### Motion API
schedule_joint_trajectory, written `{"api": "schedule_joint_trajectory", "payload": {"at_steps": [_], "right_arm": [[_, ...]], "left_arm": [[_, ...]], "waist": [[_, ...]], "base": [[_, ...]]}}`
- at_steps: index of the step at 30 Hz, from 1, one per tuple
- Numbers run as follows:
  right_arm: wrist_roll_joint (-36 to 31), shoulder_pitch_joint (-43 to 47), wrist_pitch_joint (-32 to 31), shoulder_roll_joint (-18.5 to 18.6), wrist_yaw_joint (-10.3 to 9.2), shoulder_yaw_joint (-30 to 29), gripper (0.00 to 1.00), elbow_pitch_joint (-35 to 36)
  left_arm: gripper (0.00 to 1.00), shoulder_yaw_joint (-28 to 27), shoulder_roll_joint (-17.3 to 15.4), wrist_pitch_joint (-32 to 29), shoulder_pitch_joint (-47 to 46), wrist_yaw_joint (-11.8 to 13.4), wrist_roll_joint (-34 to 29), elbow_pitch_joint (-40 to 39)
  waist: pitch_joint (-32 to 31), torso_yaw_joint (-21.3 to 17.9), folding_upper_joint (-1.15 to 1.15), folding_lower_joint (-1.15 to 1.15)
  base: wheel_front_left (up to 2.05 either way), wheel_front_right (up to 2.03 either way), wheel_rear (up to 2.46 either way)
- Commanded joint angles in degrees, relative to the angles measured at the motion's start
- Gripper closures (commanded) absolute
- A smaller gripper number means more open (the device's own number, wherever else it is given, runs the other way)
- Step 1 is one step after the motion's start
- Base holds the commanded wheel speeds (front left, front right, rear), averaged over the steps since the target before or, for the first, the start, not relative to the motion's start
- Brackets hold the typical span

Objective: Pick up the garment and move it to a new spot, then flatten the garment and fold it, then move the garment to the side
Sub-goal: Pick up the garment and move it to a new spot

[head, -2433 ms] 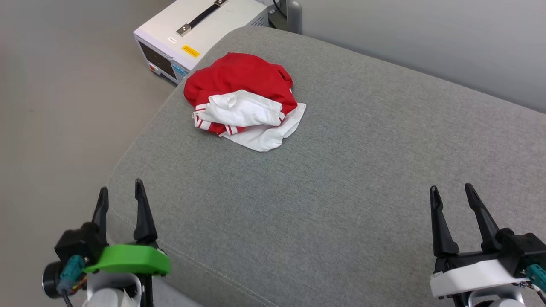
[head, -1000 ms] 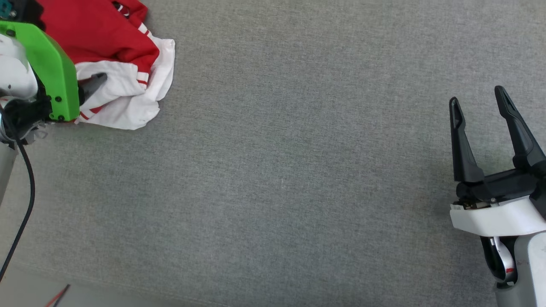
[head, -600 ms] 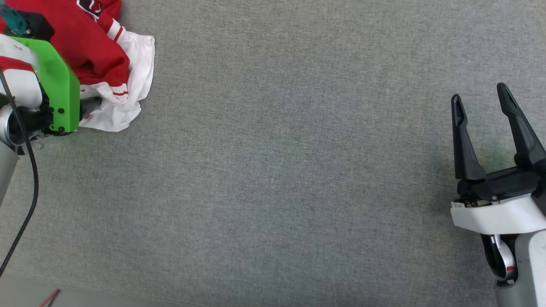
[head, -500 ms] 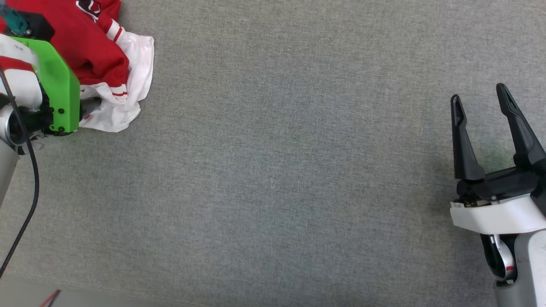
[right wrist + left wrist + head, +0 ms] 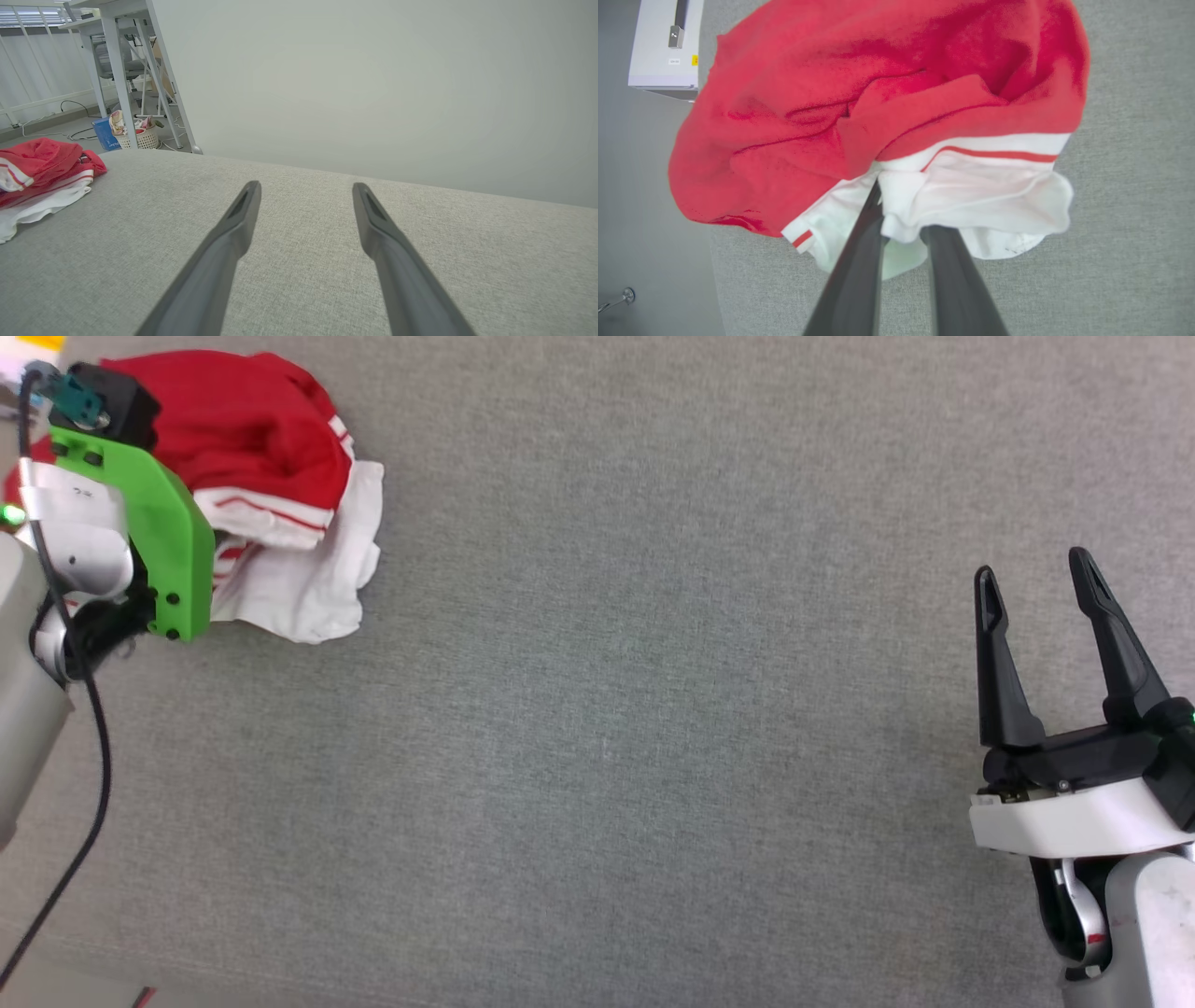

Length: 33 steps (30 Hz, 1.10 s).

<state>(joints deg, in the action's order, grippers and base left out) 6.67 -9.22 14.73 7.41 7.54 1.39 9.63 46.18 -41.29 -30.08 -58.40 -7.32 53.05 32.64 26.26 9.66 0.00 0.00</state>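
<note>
A crumpled red and white shirt [image 5: 271, 448] lies near the far left corner of a grey cushion [image 5: 607, 709]. The left gripper [image 5: 901, 212] pinches its white fold, fingers narrow. Near the right edge, the right gripper [image 5: 1032, 574] hovers, fingers spread wide.

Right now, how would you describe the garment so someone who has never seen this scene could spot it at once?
Start from the broad grey cushion; toward its left edge, pinched by the left gripper, lies the garment in a crumpled heap. Its bright red cloth, white sleeve fabric and red-striped trim set it apart from the plain grey upholstery and the white box beyond.
</note>
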Motion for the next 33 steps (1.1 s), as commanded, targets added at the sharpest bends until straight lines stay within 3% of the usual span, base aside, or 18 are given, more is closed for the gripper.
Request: {"api": "schedule_joint_trajectory", "payload": {"at_steps": [1,8,14,24,33], "right_arm": [[0.5,0.7,0.3,-0.4,-0.05,-0.2,0.00,-0.2],[0.8,1.8,0.3,-1.9,-0.05,-0.3,0.00,-0.5],[1.1,2.7,0.3,-3.1,-0.05,-1.1,0.00,-0.6],[1.1,2.8,0.3,-4.1,-0.05,-1.8,0.00,-0.2],[0.8,2.9,0.3,-4.5,-0.05,-5.4,0.00,0.8]], "left_arm": [[1.00,0.1,-1.2,1.7,-1.1,-0.2,-0.4,-1.5],[1.00,2.3,-3.2,6.2,-4.0,-0.2,-2.8,-9.9],[1.00,4.6,-0.8,7.8,-6.2,-0.2,-5.8,-16.1],[1.00,11.0,11.0,9.9,-9.6,-0.1,-9.1,-18.0],[1.00,22.7,24.0,14.9,-10.9,-0.2,-8.4,-13.3]], "waist": [[-3.8,0.7,0.00,0.00],[-7.4,-0.1,0.00,0.00],[-9.2,-2.2,0.00,0.00],[-9.6,-8.0,0.00,0.00],[-7.2,-12.1,0.00,0.00]], "base": [[0.00,0.00,0.00],[0.00,0.00,0.00],[0.00,0.00,0.00],[0.00,0.00,0.00],[0.00,0.00,0.00]]}}
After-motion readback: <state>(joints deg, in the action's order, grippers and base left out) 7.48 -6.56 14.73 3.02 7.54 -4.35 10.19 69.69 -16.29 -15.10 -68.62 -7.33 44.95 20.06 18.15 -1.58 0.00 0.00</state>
